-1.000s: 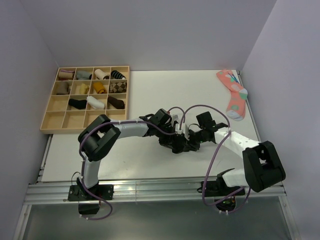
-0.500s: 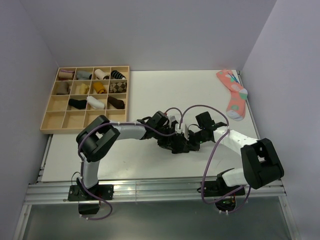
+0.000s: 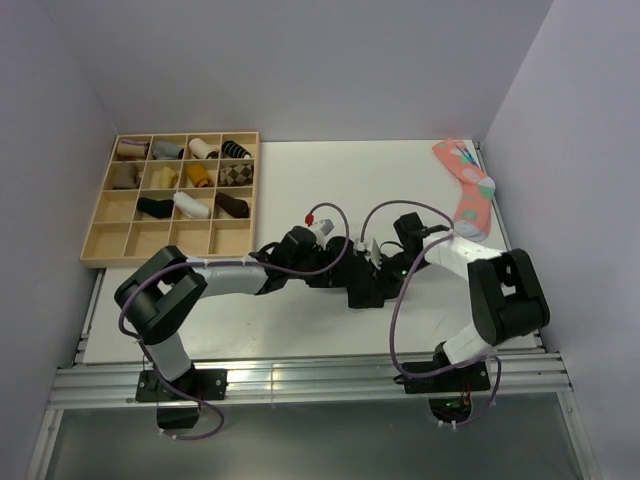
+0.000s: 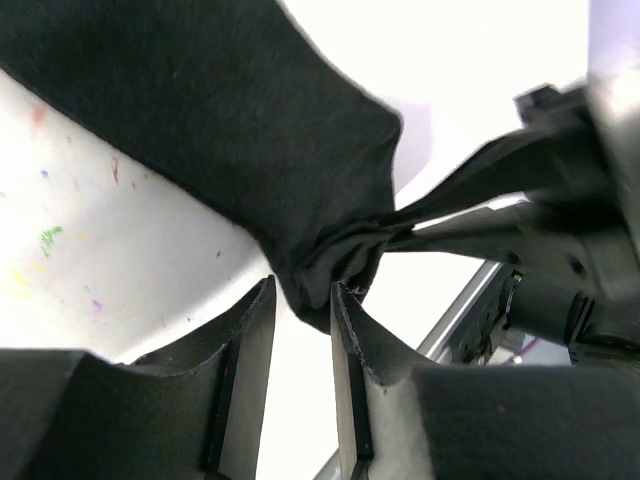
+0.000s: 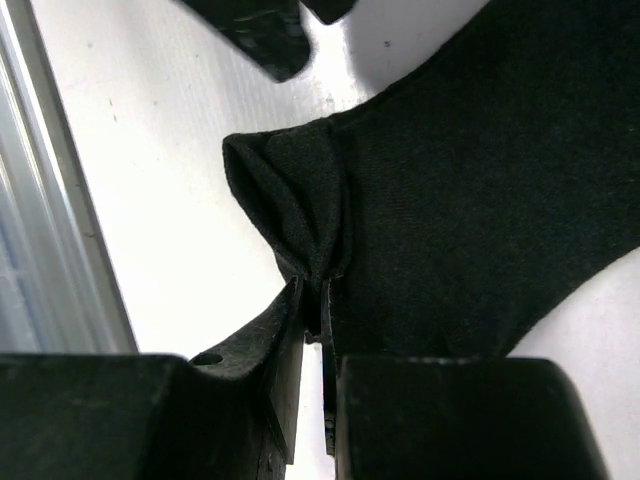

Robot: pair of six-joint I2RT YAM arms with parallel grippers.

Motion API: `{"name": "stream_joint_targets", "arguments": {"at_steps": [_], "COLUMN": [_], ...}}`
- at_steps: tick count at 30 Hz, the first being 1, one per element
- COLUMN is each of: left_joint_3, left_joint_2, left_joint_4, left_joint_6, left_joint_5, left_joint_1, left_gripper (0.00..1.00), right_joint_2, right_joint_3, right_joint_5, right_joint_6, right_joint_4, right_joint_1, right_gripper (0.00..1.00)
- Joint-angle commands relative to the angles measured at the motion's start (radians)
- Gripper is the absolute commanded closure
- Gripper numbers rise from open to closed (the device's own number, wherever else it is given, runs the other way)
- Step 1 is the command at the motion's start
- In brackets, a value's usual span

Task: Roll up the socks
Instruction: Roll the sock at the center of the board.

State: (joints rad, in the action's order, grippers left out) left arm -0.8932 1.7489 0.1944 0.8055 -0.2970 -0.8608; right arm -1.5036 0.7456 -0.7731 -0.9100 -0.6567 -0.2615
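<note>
- black sock (image 4: 230, 130) lies flat on the white table (image 3: 300, 180), near its front middle, with one corner bunched up.
- right gripper (image 5: 312, 295) has its fingers pressed together on a fold of that corner.
- left gripper (image 4: 300, 300) has its jaws a little apart, with the sock's bunched edge sitting between the tips; i cannot tell if they press it.
- the two grippers meet over the sock, tip to tip.
- a wooden tray (image 3: 100, 225) of sock bundles sits far left, and a pink sock (image 3: 468, 195) far right.

My left claw (image 3: 338, 274) and right claw (image 3: 376, 278) meet at the black sock (image 3: 361, 293) on the bench (image 3: 330, 180), between wooden tray (image 3: 100, 232) and pink sock (image 3: 466, 190).
</note>
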Motion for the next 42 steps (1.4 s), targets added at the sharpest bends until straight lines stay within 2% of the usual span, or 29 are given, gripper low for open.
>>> {"name": "stream_joint_targets", "arguments": {"at_steps": [1,8,15,26,42], "left_joint_3": [0.049,0.167,0.247,0.226,0.231], "left_joint_2": [-0.064,-0.077,-0.028,0.054,0.115], "left_joint_4": [0.189,0.405,0.609,0.668,0.728], "left_joint_6": [-0.052,-0.172,-0.281,-0.402,-0.413], "left_joint_5": [0.091,0.226,0.292,0.289,0.213], "left_joint_1": [-0.017,-0.095,-0.141,-0.168,-0.172], "left_gripper": [0.66,0.61,0.57,0.50,0.49], "right_joint_2": [-0.070,-0.302,-0.395,-0.497,-0.593], "right_joint_3": [0.110,0.319,0.390,0.468,0.540], "right_joint_5": [-0.040,-0.042,-0.003,0.003,0.038], "right_joint_6": [-0.013,0.011,0.023,0.049,0.120], "right_joint_4": [-0.134,-0.311,-0.397,-0.478,-0.494], "right_joint_1": [0.022,0.050,0.054,0.065,0.080], "right_gripper": [0.91,0.92,0.93,0.93,0.94]}}
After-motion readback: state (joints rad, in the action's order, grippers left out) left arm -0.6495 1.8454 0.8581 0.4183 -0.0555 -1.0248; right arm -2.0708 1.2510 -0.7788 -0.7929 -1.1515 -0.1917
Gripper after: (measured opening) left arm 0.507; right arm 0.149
